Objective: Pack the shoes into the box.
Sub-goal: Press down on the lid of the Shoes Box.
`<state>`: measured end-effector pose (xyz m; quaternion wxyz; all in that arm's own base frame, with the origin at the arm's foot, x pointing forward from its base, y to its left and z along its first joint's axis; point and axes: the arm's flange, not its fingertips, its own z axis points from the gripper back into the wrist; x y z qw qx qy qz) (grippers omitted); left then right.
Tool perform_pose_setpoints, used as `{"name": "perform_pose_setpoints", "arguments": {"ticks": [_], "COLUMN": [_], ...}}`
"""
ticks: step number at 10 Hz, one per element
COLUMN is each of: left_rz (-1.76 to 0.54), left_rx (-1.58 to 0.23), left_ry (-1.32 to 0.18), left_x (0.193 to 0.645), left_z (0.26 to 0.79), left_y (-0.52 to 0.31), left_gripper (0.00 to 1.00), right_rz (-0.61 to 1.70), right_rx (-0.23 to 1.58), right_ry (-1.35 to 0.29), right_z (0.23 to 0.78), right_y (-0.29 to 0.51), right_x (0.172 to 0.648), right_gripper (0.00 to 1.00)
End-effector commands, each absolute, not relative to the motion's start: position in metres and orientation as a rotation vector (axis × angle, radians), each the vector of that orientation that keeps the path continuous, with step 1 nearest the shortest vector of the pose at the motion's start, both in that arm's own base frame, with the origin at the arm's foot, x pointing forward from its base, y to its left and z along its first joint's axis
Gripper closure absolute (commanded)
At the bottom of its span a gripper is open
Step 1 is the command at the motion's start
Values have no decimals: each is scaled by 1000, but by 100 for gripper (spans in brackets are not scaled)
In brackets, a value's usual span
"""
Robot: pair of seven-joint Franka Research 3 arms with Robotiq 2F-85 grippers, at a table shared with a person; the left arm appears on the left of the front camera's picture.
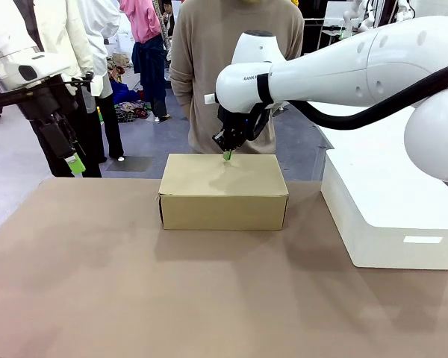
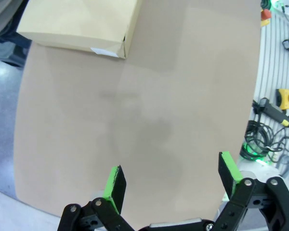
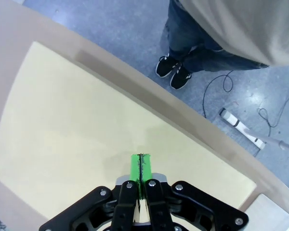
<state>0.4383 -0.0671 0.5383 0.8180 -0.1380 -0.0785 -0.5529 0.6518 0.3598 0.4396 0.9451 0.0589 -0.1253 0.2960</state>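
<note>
Box: matt tan cardboard, smooth lid. Table: matt brown. Big box: smooth white plastic. Gripper pads: green, rubbery-looking.

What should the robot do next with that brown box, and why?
Probably lift the right end effector straight up. Its fingers are pressed together, holding nothing, at the back edge of the box, whose lid already lies flat and shut. The left end effector hangs open off to the side.

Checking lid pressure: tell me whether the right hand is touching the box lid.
Cannot tell. In the front view the shut right hand meets the box lid's far edge; in the right wrist view its tips overlap the lid, and neither view plainly shows contact or gap.
</note>
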Motion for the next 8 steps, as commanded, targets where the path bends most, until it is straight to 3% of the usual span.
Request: {"name": "perform_pose_setpoints", "arguments": {"ticks": [1,8], "left_rz": [-1174,-1174], "left_rx": [-293,-293], "left_ry": [-158,-158], "left_x": [438,438], "left_z": [541,541], "left_y": [-65,-65], "left_gripper": [0,0], "right_rz": [639,730], "right_rx": [100,139], "right_ry": [-252,-215], "right_z": [479,514], "right_y": [362,337], "right_x": [640,597], "right_gripper": [100,100]}}
